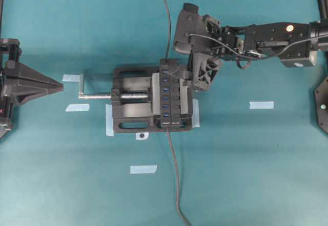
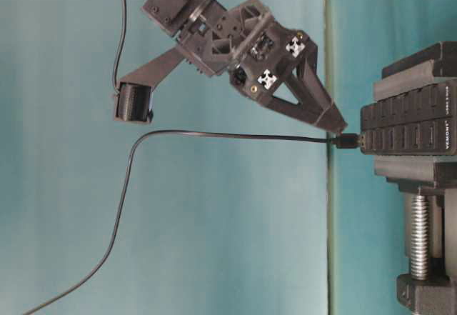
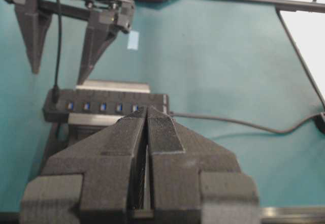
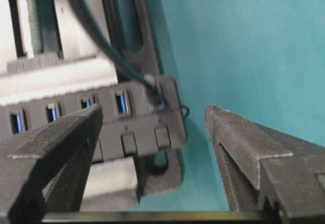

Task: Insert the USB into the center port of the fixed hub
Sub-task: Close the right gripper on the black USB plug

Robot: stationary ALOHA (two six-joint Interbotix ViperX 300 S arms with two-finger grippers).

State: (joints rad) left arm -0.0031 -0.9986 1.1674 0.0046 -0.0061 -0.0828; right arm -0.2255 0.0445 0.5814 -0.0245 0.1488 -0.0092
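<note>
- USB [image 2: 348, 141] is plugged into the fixed hub [image 1: 170, 97], but in the end slot at the far end of the row, not the center one. Right wrist cam shows it seated in the last slot, w/ blue slots [image 4: 121, 102] open next to it.
- its thin dark cable [image 2: 214, 135] runs straight out from the plug in the table-level view, then droops down and off the bottom-left corner.
- hub sits clamped in a black vise [image 1: 134, 100] w/ a silver screw crank [image 1: 84, 89] sticking out to the left in the overhead cam. Vise is on the teal counter [image 1: 246, 159], blue tape at its edges.
- hub's own thicker grey cable [image 1: 176, 175] leaves the near end and runs off the bottom of the overhead view.
- right claw [image 4: 155, 132] is spread wide, nothing between the fingers; it hangs just beside the plug end of the hub, fingertip [image 2: 334, 123] right next to the plug but not gripping it.
- left claw [image 3: 147, 115] is pressed together, pads touching, nothing in it. It's well apart from the vise, over at the left edge of the overhead cam.
- a few loose strips of blue tape [image 1: 261, 104] scattered on the counter.
</note>
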